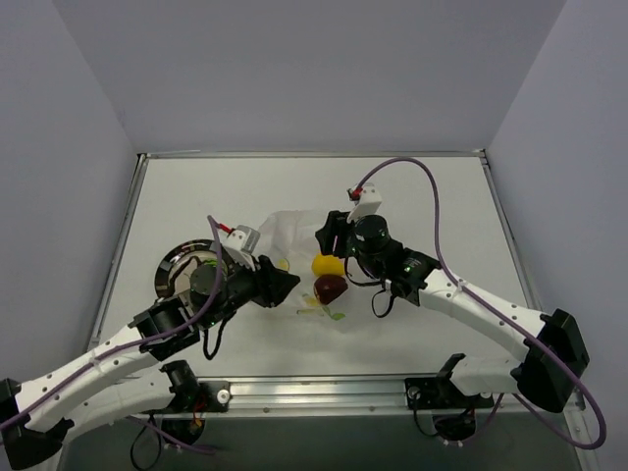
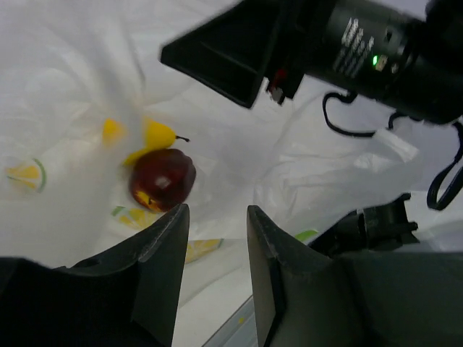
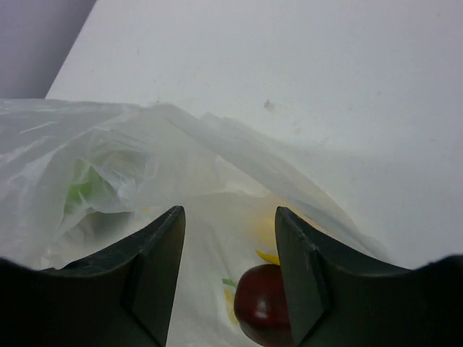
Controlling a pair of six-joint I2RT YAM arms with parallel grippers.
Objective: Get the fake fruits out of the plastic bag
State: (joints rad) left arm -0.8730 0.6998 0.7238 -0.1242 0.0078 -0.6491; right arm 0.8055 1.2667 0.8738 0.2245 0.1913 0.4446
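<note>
At the middle of the white desk (image 1: 412, 196) lies the large clear crinkly plastic bag (image 1: 287, 234), whitish with creases and small yellow-green printed spots. Amid its folds sits a glossy round dark red fruit (image 1: 330, 287), with a glossy yellow fruit (image 1: 327, 265) touching its far side; in the left wrist view the yellow one's dark stem points right. A green fruit (image 3: 87, 189) shows blurred through the film. The left gripper (image 2: 213, 238) and the right gripper (image 3: 229, 253) are each in the air above the bag, jaws partly apart. Neither is pinching it.
</note>
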